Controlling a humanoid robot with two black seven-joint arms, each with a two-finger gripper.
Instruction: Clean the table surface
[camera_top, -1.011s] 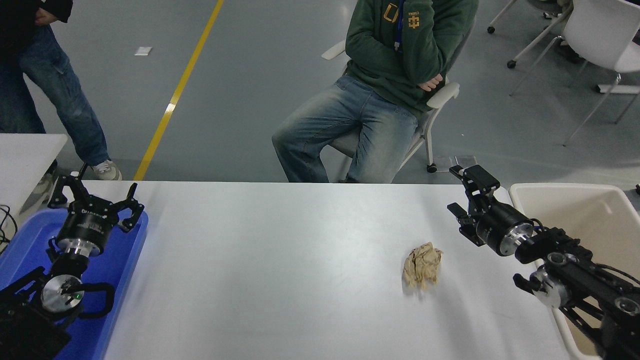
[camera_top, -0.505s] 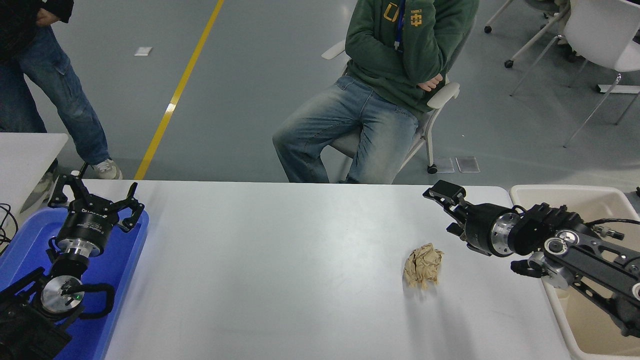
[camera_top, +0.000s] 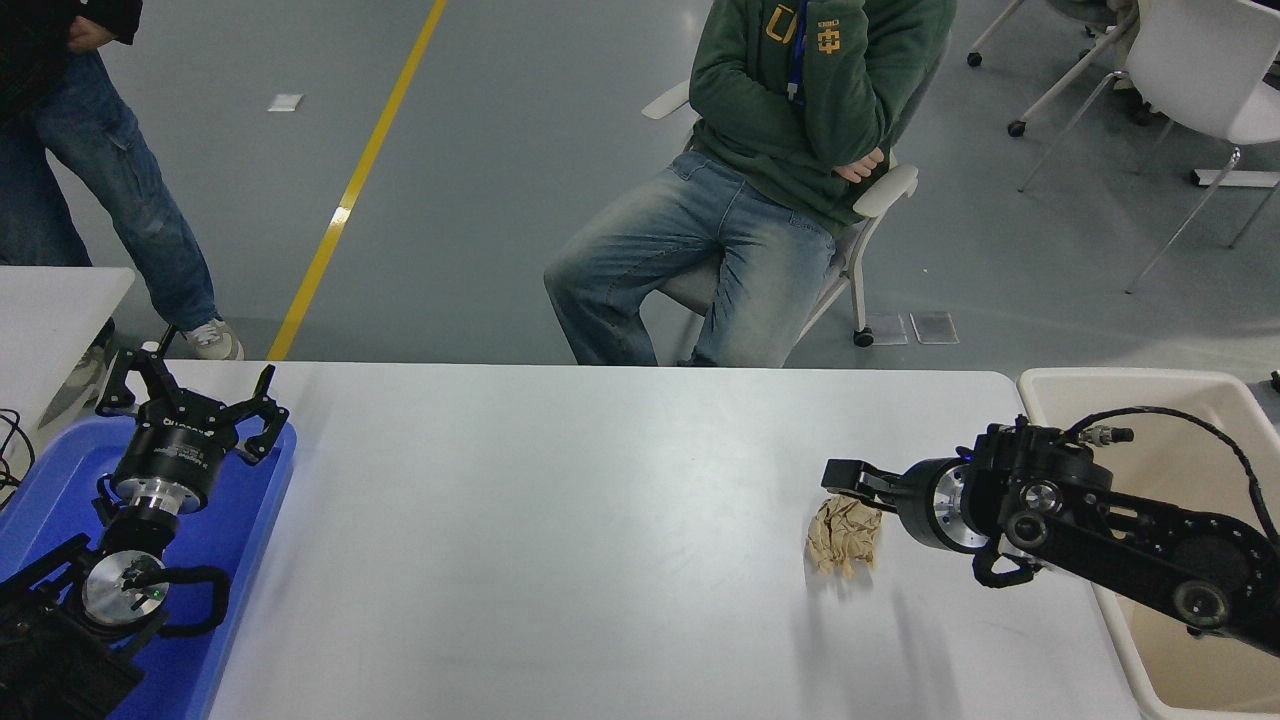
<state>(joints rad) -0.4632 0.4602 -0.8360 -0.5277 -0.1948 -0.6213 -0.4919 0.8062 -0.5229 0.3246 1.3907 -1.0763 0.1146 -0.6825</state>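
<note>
The white table surface (camera_top: 560, 540) fills the lower half of the head view. A crumpled tan paper ball (camera_top: 845, 537) lies on its right part. My right gripper (camera_top: 846, 482) reaches in from the right edge, low over the table, with its tip at the ball's far upper edge. It is open and holds nothing; only one finger (camera_top: 850, 472) shows clearly. My left gripper (camera_top: 190, 398) is parked open at the lower left above the blue tray.
A blue plastic tray (camera_top: 240, 560) lies under the left arm at the table's left end. A cream bin (camera_top: 1160, 400) stands off the right end. A seated person (camera_top: 760, 190) is beyond the far edge, another stands at the top left, and a small white table corner (camera_top: 50, 310) shows at the left.
My right gripper has swung down and to the left, from near the table's far right corner to the top edge of the paper ball. The ball and the left arm have not moved.
</note>
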